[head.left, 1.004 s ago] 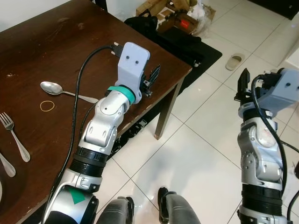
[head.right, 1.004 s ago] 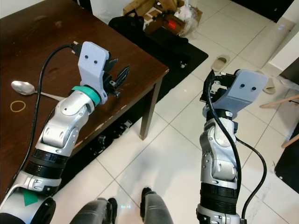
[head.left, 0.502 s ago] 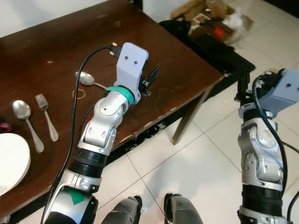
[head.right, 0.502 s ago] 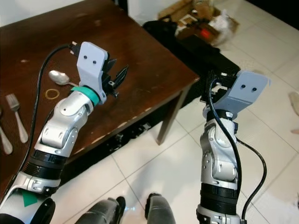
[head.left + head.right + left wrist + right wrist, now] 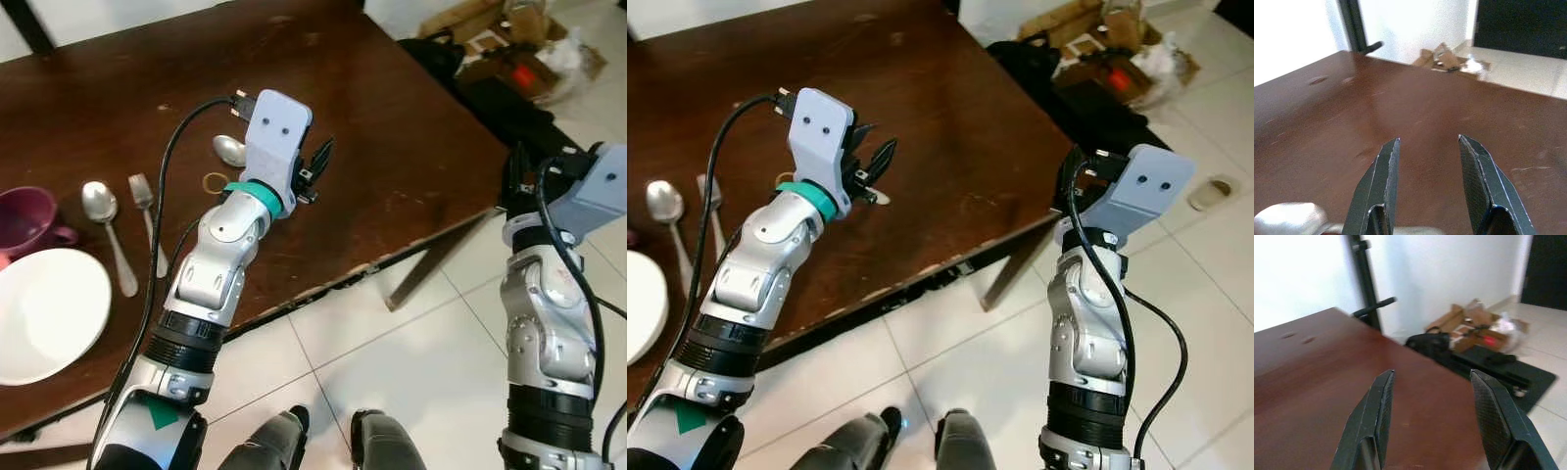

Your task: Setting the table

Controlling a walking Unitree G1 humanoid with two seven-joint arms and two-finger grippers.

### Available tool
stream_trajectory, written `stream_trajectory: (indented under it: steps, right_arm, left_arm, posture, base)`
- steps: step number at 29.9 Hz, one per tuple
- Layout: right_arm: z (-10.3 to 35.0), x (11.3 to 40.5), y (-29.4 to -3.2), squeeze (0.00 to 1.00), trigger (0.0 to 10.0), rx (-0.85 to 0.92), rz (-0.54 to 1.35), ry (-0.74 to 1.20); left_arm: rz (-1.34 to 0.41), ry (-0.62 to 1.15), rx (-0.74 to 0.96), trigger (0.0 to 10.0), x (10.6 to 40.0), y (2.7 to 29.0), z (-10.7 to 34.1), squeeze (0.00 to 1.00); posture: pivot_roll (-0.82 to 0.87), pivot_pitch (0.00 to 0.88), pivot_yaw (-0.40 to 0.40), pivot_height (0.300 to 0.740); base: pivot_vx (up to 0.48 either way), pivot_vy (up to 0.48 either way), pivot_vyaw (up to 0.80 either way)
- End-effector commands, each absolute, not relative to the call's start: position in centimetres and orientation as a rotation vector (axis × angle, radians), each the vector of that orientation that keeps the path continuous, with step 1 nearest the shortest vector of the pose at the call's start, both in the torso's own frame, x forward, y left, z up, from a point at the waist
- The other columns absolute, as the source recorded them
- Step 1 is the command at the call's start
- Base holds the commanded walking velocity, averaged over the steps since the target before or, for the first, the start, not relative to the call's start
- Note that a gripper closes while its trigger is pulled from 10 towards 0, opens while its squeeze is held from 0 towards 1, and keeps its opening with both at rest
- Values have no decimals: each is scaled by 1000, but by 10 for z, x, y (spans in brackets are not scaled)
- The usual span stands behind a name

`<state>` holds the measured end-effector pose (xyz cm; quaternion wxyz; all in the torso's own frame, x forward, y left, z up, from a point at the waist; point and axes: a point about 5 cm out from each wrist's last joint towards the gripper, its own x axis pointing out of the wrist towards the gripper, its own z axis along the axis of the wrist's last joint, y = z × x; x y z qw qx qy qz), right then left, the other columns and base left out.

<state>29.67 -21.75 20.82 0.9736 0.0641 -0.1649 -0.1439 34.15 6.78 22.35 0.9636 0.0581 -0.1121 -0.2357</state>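
One dark wooden worktop (image 5: 392, 147) now spreads across the scene, where a second ago its far-right corner and bare floor lay ahead; the camera has swung left. That brings the setting into sight: a white plate (image 5: 44, 313) at the near left, a purple mug (image 5: 24, 217) behind it, then a spoon (image 5: 103, 230) and fork (image 5: 147, 215). Both arms hover empty: the left end effector (image 5: 1427, 188) and right end effector (image 5: 1432, 423) stand wide apart. A second spoon (image 5: 230, 150) and a rubber band (image 5: 215, 182) lie stray, likely next to arrange.
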Motion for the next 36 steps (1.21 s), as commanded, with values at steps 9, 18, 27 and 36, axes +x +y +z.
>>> stream_trajectory:
  steps: [9, 18, 27, 36]
  right_arm:
    - [207, 295, -220, 0, 10000, 128, -304, -326]
    - [206, 295, -223, 0, 10000, 120, -323, -321]
    - [204, 295, -227, 0, 10000, 119, -355, -311]
    - [203, 294, -225, 0, 10000, 121, -346, -309]
  left_arm:
    - [-476, -217, 132, 10000, 341, 67, 221, 0]
    - [-478, -218, 135, 10000, 341, 66, 221, 0]
    - [-473, -219, 148, 10000, 343, 65, 221, 0]
    - [-447, -210, 157, 10000, 346, 67, 221, 0]
  posture:
    - [-28, 87, 51, 740]
    - [-30, 85, 51, 740]
    - [-31, 85, 52, 740]
    - [-31, 91, 51, 740]
  base:
    - [0, 0, 781]
    - [0, 0, 758]
    - [0, 0, 0]
    - [0, 0, 0]
